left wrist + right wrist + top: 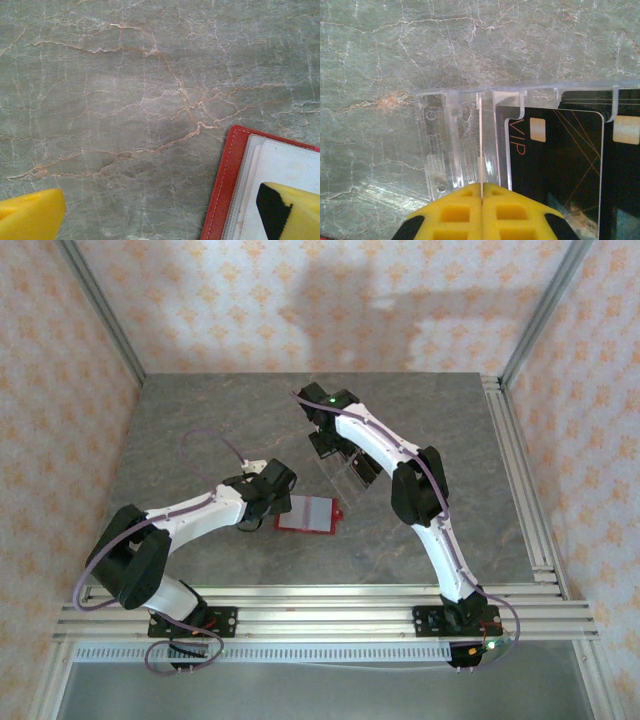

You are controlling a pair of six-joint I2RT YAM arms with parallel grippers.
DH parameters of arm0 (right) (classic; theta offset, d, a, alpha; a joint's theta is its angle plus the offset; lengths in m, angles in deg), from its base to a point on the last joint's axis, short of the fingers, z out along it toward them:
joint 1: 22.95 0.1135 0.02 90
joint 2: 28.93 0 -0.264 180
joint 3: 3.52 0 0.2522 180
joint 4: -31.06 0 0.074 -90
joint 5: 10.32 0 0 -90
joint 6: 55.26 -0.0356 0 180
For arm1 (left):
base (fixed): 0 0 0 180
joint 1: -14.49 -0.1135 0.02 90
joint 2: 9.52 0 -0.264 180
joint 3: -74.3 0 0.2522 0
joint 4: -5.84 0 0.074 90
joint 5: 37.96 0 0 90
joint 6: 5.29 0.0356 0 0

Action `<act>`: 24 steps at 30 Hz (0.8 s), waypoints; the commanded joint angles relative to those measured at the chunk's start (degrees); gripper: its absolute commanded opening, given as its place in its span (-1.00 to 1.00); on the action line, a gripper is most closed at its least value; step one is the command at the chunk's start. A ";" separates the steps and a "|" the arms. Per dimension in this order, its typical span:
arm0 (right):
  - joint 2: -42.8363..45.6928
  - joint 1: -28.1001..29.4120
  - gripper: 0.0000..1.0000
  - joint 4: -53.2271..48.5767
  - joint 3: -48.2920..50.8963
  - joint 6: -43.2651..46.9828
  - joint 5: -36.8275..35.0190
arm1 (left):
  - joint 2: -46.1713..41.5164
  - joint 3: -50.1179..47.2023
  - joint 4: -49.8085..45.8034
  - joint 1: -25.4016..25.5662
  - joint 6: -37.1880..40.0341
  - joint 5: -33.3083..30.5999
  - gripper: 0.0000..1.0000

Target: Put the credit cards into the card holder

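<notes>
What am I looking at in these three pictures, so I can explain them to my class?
Two robot arms are bolted to a marble-patterned table. One picture looks down from above. The other two come from a camera on each wrist, so the yellow fingers are the robot's own. An open red card holder lies flat, near a clear plastic rack holding black cards. The left pincer is open, one finger above the card holder. The right pincer is shut, apparently on a thin clear wall of the rack.
</notes>
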 commanded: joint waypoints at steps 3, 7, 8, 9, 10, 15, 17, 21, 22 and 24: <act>2.06 -0.34 -1.00 -3.08 -3.88 -0.68 1.67 | 0.72 0.98 -0.28 -0.64 1.11 -0.99 0.99; 5.79 -0.04 -1.00 -2.74 -4.10 -2.06 4.38 | 1.71 1.82 -0.32 -0.73 2.38 -0.89 0.99; 6.85 0.09 -1.00 -2.52 -3.77 -2.55 5.27 | 2.07 2.07 -0.11 -0.73 2.84 -0.69 1.00; 7.87 0.25 -1.00 -2.17 -3.11 -3.01 5.97 | 2.49 2.28 -0.10 -0.74 3.14 -0.60 0.99; 9.10 0.51 -1.00 -1.51 -1.97 -3.61 6.75 | 2.94 2.47 -0.01 -0.68 3.50 -0.52 0.99; 19.18 1.15 -1.00 9.11 14.25 -9.38 13.15 | 4.81 2.58 0.10 -0.73 4.54 -0.34 1.00; 23.94 1.18 -1.00 15.64 23.34 -13.24 16.07 | 5.12 2.23 0.33 -0.73 4.67 -0.39 1.00; 33.21 1.16 -1.00 31.83 42.88 -22.24 21.90 | 4.62 0.82 1.78 -0.73 4.80 0.26 1.00; 35.20 1.15 -1.00 36.03 47.25 -24.77 23.03 | 4.26 0.35 2.45 -0.73 4.85 0.62 1.00; 38.74 1.21 -1.00 44.18 55.65 -29.56 24.77 | 3.34 -0.40 3.56 -0.69 5.09 1.46 1.00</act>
